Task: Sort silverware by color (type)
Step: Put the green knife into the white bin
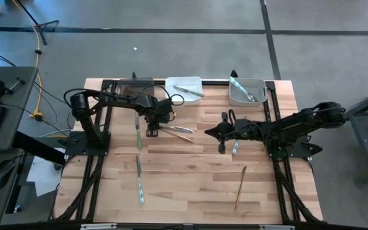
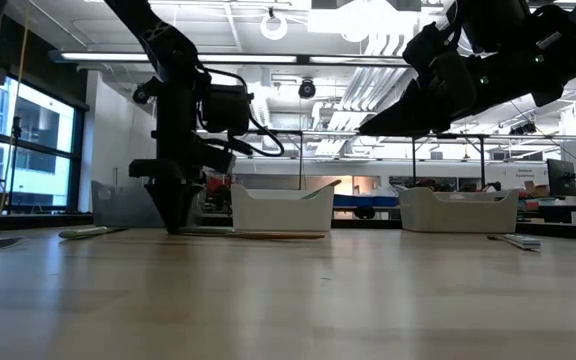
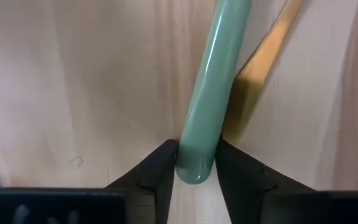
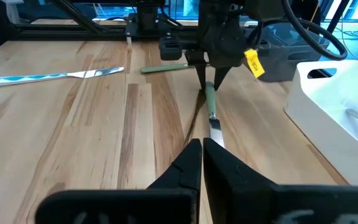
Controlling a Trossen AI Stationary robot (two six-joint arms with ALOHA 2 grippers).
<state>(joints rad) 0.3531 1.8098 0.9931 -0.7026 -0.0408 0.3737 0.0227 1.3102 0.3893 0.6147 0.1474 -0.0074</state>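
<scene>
Wooden planks make up the table [image 1: 190, 185]. At its far edge stand a dark bin [image 1: 135, 85], a white bin [image 1: 184, 90] and a grey bin [image 1: 247, 91], all beyond both grippers. The left gripper [image 1: 153, 130] points down at the table just in front of the dark bin, its fingers [image 3: 160, 171] set on either side of the handle end of a pale green knife [image 3: 213, 99]; whether they pinch it cannot be told. A bronze piece [image 3: 269, 43] lies alongside that knife. The right gripper [image 1: 207, 131] hangs clenched and empty, facing the left one. Other silverware [image 1: 139, 180] lies scattered nearer the front.
</scene>
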